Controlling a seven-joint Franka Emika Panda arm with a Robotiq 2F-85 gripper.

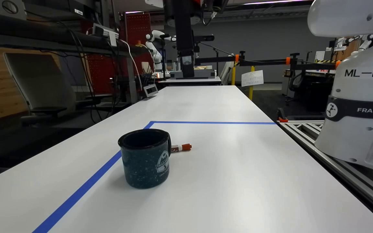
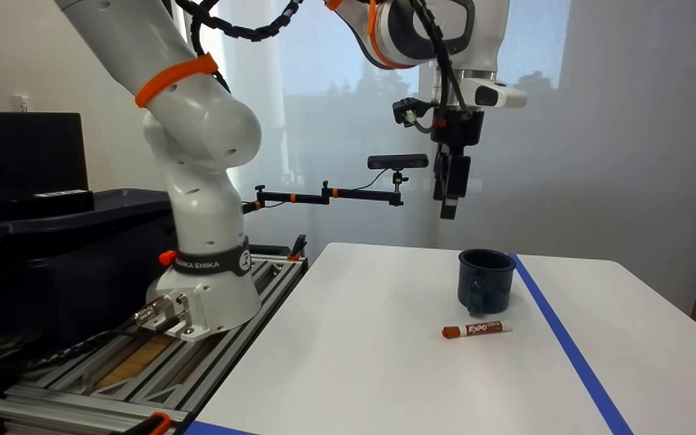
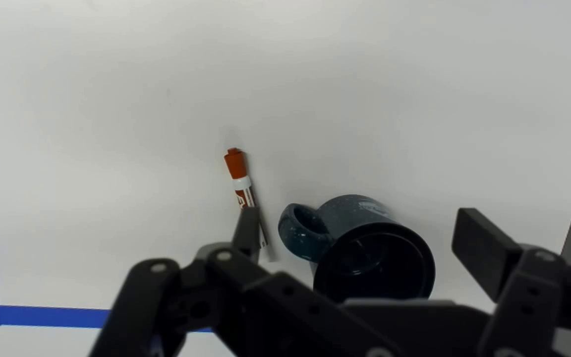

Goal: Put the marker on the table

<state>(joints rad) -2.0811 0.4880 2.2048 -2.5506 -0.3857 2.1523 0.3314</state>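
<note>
Wrist view: hand (image 3: 360,240) spread wide, holding nothing; 1 marker (image 3: 243,191) lies on the tabletop (image 3: 365,109) (placing looks done); next, probably withdraw.

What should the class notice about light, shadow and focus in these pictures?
Glare brightens the table in an exterior view; the window looks pale and hazy in an exterior view; in the wrist view, the marker casts a soft shadow, and the jaws look dark and slightly blurred.
</note>
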